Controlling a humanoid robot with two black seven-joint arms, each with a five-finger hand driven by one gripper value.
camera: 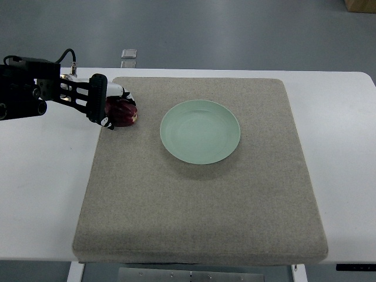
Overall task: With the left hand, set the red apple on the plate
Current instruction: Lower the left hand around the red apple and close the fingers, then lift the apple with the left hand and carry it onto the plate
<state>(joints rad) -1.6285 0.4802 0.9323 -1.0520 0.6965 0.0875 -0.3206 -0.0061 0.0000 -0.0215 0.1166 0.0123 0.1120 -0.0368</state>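
The left arm (pixel 29 91) reaches in from the left edge, dark and boxy, with a black cable looping above it. Its hand (pixel 108 106) sits at the far left part of the mat (pixel 200 200), with the fingers (pixel 98 100) curled around the apple (pixel 124 113). The black fingers cover the apple's left side and a white part of the hand lies over its top, so only the red right half shows. The apple sits low at the mat's surface; whether it rests on the mat or is just off it cannot be told from above.

The plate (pixel 200 131) is pale green, round and bare, lying flat on the mat to the right of the apple. A strip of mat separates the two; they do not touch.

The mat is grey-beige, square with rounded corners, and covers most of the white desk (pixel 41 188). Beyond the desk's far edge, on the grey floor (pixel 235 35), lies a small pale square object (pixel 129 54). A corner of a brown box (pixel 361 4) shows at the top right.
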